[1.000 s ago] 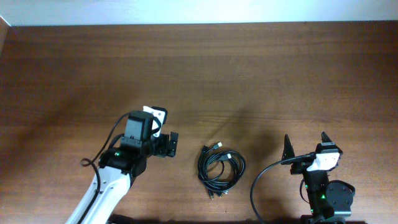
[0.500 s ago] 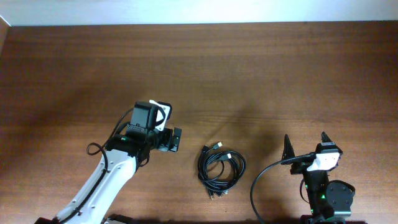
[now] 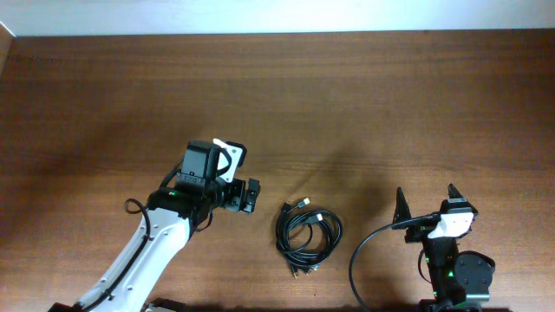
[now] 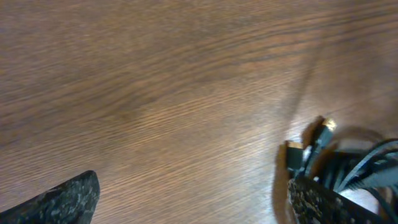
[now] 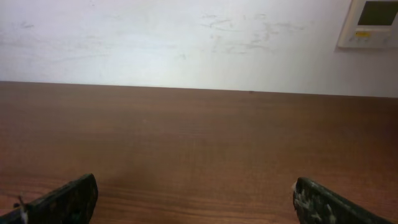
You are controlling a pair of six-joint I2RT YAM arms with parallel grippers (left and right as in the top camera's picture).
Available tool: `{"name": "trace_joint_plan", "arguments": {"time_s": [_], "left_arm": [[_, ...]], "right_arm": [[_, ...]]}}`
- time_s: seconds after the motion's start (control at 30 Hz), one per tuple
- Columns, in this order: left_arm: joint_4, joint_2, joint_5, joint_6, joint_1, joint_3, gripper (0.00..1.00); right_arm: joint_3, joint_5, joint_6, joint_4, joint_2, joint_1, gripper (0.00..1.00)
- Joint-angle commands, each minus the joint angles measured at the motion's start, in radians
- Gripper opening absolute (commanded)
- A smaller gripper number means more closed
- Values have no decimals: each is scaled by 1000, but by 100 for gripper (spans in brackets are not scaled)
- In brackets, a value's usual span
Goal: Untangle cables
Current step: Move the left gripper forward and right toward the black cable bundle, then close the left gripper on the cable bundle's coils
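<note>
The cables (image 3: 308, 236) lie as one coiled bundle of thin black cords on the wooden table, near the front middle, with small plugs sticking out at the top and bottom. My left gripper (image 3: 246, 196) is open and empty, just left of the coil and not touching it. In the left wrist view the cables (image 4: 339, 163) show at the lower right, by the right fingertip of the open left gripper (image 4: 199, 199). My right gripper (image 3: 427, 204) is open and empty, at the front right, well apart from the coil. It also shows open in the right wrist view (image 5: 199, 199).
The wooden table (image 3: 347, 104) runs back to a white wall (image 5: 186, 37). A white wall panel (image 5: 370, 22) hangs at the top right of the right wrist view. A thick black arm cable (image 3: 364, 256) loops beside the right arm.
My left gripper has moved slightly right, closer to the coil. The cables and the right arm have not moved.
</note>
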Motion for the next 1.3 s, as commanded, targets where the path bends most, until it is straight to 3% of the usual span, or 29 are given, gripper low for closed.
{"name": "trace_joint_plan", "arguments": {"time_s": [0.0,0.4,0.7,1.03,1.27], "left_arm": [[3,9,79,8,3,21,99],[183,9,105,9,3,21,99],[158,27,129,39,0,19,99],[-23,29,137,42,-256,19,99],[-136,98,70,-134,-273,15,99]], "right_arm": [[-5,12,0,-7,-8,8,99],[-5,12,0,-7,-8,8,99],[-5,12,0,-7,-8,8,99],[-5,13,0,-7,-8,8,99],[-5,12,0,-7,-8,8,99]]}}
